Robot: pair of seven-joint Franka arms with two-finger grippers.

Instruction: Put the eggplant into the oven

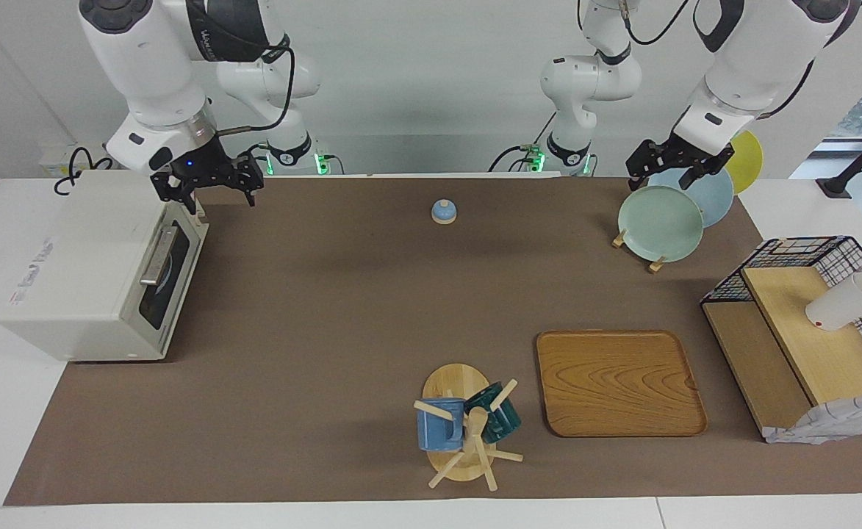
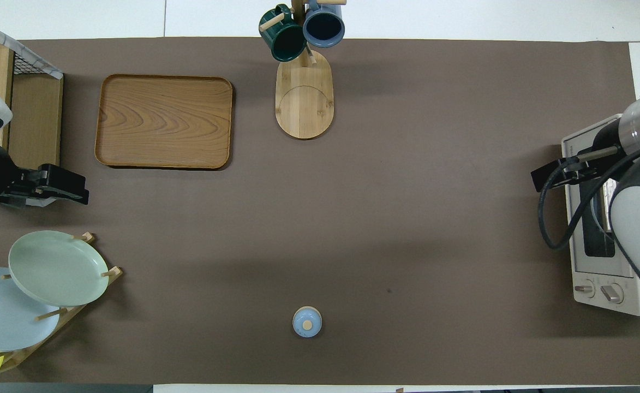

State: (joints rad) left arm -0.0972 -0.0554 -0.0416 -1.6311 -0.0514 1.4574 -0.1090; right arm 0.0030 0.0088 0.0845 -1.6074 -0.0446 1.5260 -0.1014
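The white oven [image 1: 85, 272] [image 2: 598, 256] stands at the right arm's end of the table with its glass door shut and the bar handle [image 1: 157, 256] up against its front. No eggplant shows in either view. My right gripper [image 1: 206, 197] hangs open and empty over the half of the oven's front that lies farther from the robots. My left gripper [image 1: 658, 178] [image 2: 82, 191] waits open and empty above the mat between the plate rack and the shelf.
A rack with green, blue and yellow plates [image 1: 660, 223] stands near the left arm's base. A small blue lidded pot [image 1: 444, 211], a wooden tray [image 1: 619, 382], a mug tree [image 1: 467, 426] and a wire-and-wood shelf [image 1: 791, 323] also stand on the brown mat.
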